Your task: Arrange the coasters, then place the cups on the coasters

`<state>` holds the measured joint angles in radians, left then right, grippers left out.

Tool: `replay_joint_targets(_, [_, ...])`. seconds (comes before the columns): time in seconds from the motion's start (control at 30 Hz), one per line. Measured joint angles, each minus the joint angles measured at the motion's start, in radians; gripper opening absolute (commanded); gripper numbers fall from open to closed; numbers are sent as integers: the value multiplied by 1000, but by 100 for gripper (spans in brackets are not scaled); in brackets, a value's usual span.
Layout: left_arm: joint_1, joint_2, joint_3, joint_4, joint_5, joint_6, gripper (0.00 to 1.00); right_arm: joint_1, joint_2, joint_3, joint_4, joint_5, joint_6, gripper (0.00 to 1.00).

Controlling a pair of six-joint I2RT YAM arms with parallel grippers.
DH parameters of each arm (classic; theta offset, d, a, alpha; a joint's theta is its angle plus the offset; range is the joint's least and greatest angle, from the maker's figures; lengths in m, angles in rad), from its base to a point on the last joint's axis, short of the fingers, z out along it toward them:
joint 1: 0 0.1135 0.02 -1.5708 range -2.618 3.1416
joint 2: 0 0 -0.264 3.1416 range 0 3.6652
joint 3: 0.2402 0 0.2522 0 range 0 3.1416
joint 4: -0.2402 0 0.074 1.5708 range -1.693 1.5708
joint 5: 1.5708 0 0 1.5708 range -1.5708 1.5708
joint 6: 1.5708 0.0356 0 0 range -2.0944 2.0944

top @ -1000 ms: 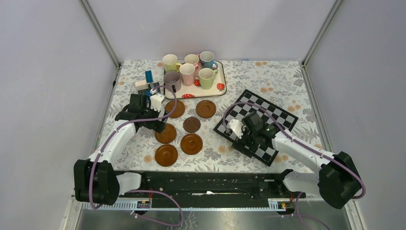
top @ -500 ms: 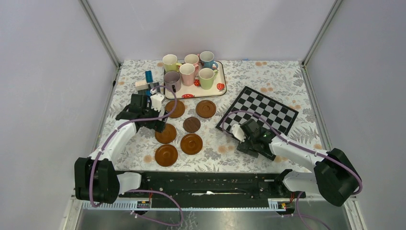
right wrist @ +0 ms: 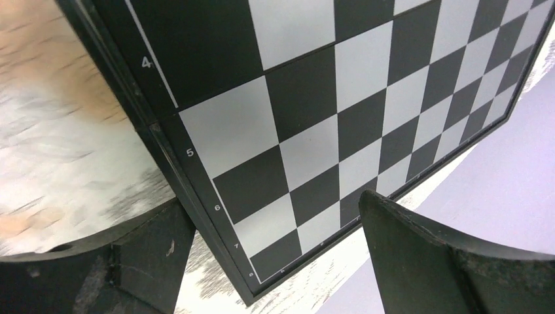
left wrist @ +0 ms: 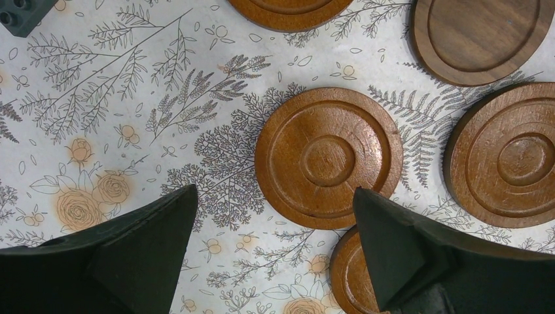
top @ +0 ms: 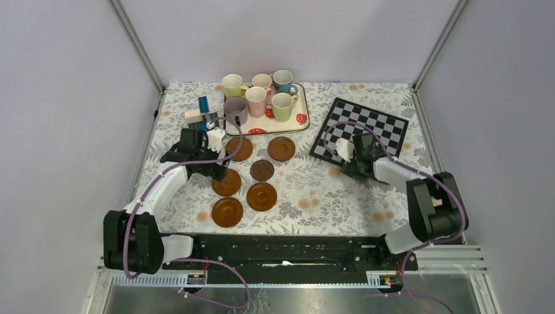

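Note:
Six brown coasters lie left of centre; the smaller dark one (top: 262, 170) sits among them. My left gripper (top: 217, 171) (left wrist: 275, 193) hovers open beside one coaster (top: 226, 182) (left wrist: 328, 157), its right finger (left wrist: 399, 248) covering part of another coaster (left wrist: 350, 278). Six cups stand on the strawberry tray (top: 296, 124) at the back: yellow-green (top: 232, 85), pale pink (top: 262, 81), light blue (top: 283, 80), mauve-grey (top: 235, 110), pink (top: 256, 100), green (top: 283, 106). My right gripper (top: 357, 157) (right wrist: 271, 199) is open over the chessboard's near corner, holding nothing.
The black-and-white chessboard (top: 363, 131) (right wrist: 340, 85) lies at the back right, close to the right wall. A few small blocks, one white (top: 193, 116) and one blue (top: 203, 103), sit left of the tray. A dark block (left wrist: 19, 10) shows in the left wrist view's top corner.
The chessboard has slid from the near right toward the back right, and my right arm has swung back with it. The left arm and coasters have not moved.

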<state>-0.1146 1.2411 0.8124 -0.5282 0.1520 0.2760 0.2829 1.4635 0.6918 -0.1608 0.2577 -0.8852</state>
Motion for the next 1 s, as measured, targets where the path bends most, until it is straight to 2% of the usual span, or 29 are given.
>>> replay_joint_targets(0.27, [0,25,0,4,2,2,99,-164,238,199,161,-39,-115,98])
replay_joint_targets(0.53, [0,45,0,4,19,15,99,-238,431,410,215,-39,-167,98])
replay_joint_targets(0.7, [0,48,0,-14,61,46,99,-253,427,454,140,-85,-150,98])
replay_joint_targets(0.83, [0,50,0,-39,101,84,99,-225,323,464,8,-216,-79,98])
replay_joint_targets(1.0, [0,50,-1,-56,141,125,99,-71,154,468,-77,-359,53,98])
